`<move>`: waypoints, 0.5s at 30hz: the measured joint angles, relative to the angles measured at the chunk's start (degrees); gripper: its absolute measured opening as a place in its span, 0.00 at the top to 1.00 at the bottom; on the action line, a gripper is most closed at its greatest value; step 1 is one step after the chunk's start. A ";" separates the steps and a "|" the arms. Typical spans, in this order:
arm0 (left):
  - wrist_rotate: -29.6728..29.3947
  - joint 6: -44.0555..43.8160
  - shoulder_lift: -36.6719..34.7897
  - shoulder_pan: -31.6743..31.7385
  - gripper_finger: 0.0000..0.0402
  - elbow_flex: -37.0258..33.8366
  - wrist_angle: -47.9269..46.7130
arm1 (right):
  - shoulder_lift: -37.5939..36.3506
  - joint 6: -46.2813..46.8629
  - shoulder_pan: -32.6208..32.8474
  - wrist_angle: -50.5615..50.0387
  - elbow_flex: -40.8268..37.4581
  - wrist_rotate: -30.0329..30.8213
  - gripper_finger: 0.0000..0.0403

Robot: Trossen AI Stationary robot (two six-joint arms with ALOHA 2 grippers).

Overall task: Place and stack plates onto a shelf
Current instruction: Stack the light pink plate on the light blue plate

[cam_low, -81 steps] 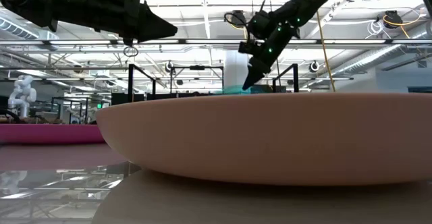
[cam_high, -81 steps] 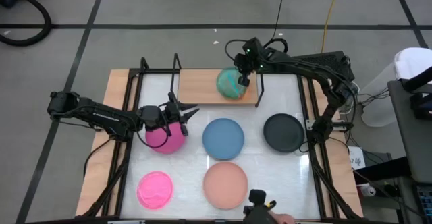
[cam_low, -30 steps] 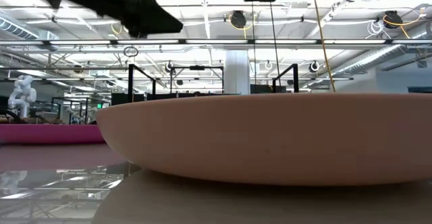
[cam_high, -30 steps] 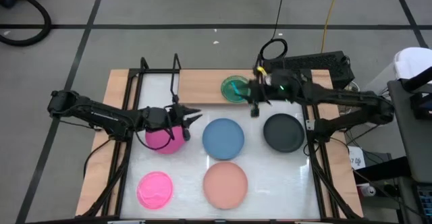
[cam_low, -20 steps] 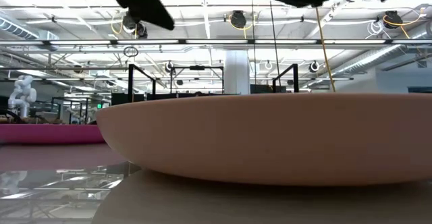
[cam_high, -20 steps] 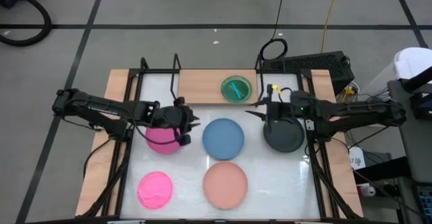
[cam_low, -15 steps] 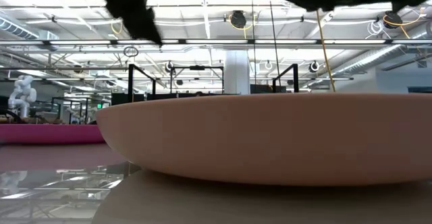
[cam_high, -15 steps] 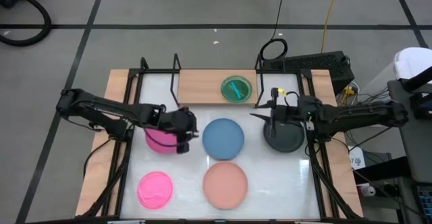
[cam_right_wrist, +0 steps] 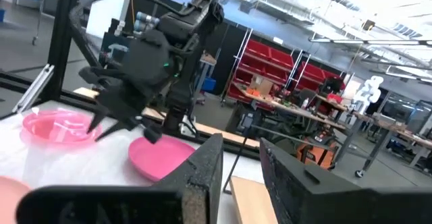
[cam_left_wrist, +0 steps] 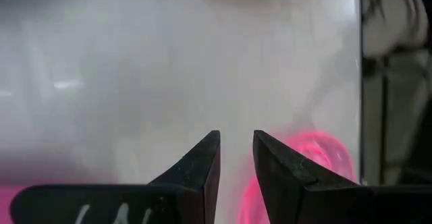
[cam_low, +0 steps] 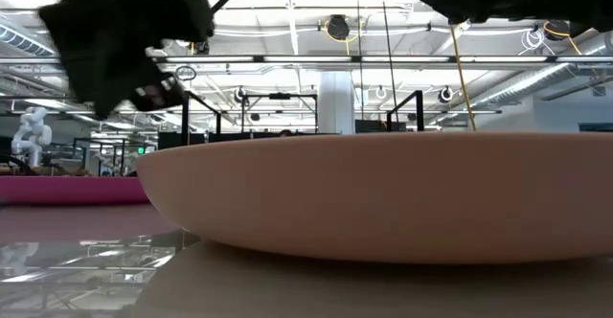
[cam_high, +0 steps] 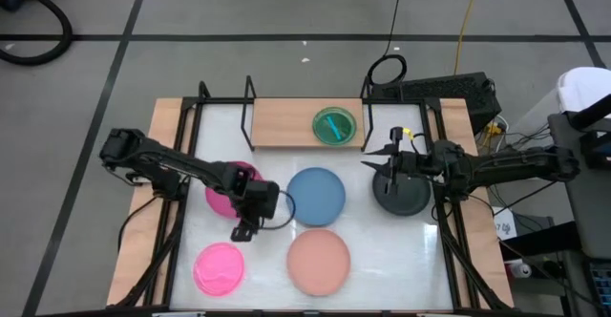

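On the shelf [cam_high: 286, 126], a wooden board at the table's far edge, lies a small green plate [cam_high: 334, 125] with cyan showing inside it. Flat on the white tabletop lie the magenta plate [cam_high: 226, 188], blue plate [cam_high: 316, 196], black plate [cam_high: 403, 191], pink plate [cam_high: 219, 267] and salmon plate [cam_high: 318, 262]; no orange plate shows. My left gripper [cam_high: 241, 231] hangs between the magenta and pink plates, pointing down at bare table, with a narrow gap between its fingers [cam_left_wrist: 236, 146]. My right gripper [cam_high: 368, 162] hovers at the black plate's left rim, fingers slightly apart [cam_right_wrist: 241, 150], holding nothing.
Black rod uprights [cam_high: 250, 112] stand at the shelf's ends and dark rails [cam_high: 177, 212] run along both table sides. The salmon plate [cam_low: 383, 203] fills the low view. A strip of bare tabletop lies between the rows of plates.
My left gripper has swung from above the magenta plate's right rim toward the near edge and turned from pointing right to pointing down at the table. My right gripper has drawn back from the shelf toward the right and near side, over the black plate. The green plate has come down onto the shelf; the other plates have stayed put.
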 joint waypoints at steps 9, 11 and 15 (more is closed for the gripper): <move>2.25 5.14 3.96 -6.04 0.76 0.00 -6.84 | 0.05 -0.40 -0.02 -0.22 0.00 -0.14 0.80; 2.19 5.88 4.77 -7.14 0.76 0.00 -6.93 | 0.03 -0.57 -0.02 -0.27 0.00 -0.14 0.80; 1.90 6.17 7.62 -9.10 0.76 0.00 -5.99 | 0.05 -0.60 -0.02 -0.46 0.00 -0.14 0.80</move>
